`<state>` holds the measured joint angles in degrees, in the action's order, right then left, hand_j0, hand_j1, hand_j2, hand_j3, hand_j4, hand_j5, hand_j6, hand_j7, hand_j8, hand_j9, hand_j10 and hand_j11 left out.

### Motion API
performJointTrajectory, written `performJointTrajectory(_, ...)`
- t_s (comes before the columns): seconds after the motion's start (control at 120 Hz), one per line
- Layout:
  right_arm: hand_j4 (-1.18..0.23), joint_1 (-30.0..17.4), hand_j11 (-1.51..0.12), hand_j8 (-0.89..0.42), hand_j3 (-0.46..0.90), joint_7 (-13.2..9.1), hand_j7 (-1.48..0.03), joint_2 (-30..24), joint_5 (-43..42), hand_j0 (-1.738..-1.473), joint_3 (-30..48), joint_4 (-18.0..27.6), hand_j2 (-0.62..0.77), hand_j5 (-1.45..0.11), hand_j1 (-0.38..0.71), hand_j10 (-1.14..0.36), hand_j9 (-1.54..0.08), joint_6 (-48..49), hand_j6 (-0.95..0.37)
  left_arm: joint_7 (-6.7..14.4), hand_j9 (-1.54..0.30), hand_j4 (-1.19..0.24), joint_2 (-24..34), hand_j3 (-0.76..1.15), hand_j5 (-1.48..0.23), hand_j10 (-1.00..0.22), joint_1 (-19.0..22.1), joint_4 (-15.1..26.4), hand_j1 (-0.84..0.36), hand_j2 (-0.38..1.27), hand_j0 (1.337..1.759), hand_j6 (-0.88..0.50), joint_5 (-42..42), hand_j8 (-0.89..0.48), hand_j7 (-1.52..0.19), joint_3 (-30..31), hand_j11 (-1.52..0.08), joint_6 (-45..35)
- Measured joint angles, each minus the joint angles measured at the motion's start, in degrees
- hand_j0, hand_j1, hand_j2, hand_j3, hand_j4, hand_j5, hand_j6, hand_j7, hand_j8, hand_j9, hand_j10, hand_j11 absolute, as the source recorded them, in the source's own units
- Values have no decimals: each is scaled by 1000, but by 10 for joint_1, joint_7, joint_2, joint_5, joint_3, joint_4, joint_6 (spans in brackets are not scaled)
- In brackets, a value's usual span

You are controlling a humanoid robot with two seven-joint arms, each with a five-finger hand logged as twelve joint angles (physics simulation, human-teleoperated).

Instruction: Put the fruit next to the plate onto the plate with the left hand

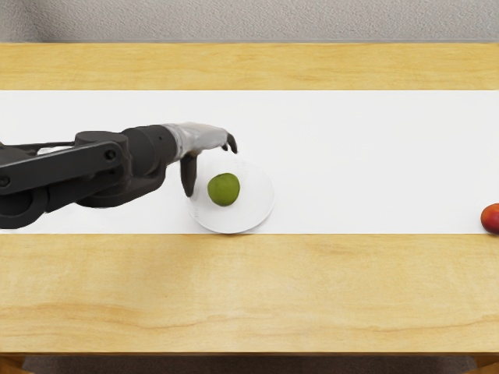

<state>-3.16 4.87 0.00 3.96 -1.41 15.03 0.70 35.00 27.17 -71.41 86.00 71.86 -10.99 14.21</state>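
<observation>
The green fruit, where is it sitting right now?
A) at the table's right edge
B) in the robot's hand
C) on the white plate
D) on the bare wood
C: the green fruit lies on the white plate, while the left hand is open just beside it and holds nothing.

The round green fruit (224, 189) rested on the flat white plate (253, 209) before me, slightly left of its centre
</observation>
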Motion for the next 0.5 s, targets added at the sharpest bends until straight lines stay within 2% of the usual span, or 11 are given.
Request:
performJointTrajectory(0.1, -36, 0, -47, -36, 0, 0, -47, 0, 0, -1658, 0, 0, -7, -47, -305, -36, -47, 0, -36, 0, -352, -272, 97, 0, -350, -271, 2, 0, 37, 62, 1657, -253, -169, -255, -351, -46, -353, 34)
performJointTrajectory(0.183, -36, 0, -47, -36, 0, 0, -47, 0, 0, -1658, -1, 0, -7, -47, -305, -36, -47, 0, -36, 0, -344, -266, 183, 0, -343, -265, 8, -1, 40, 59, 1658, -254, -319, -255, -343, -66, -345, 96)
performJointTrajectory(0.25, -36, -1, -47, -36, 0, 0, -47, 0, 0, -1658, -1, 1, -7, -47, -305, -36, -47, 1, -36, 0, -339, -263, 212, 0, -339, -262, 31, -6, 43, 57, 1658, -254, -439, -255, -339, -74, -340, 149)
performJointTrajectory(0.342, -36, -1, -47, -36, 0, 0, -47, 0, 0, -1658, -1, 1, -7, -47, -305, -36, -47, 1, -36, 0, -335, -260, 255, 0, -335, -259, 59, -18, 45, 55, 1658, -254, -575, -255, -335, -81, -335, 184)
performJointTrajectory(0.5, -36, -3, -47, -36, 0, 0, -47, 0, 0, -1658, -1, 1, -7, -47, -305, -36, -47, 1, -36, 0, -330, -256, 271, 0, -330, -255, 73, -51, 47, 53, 1658, -253, -675, -254, -330, -84, -331, 203)
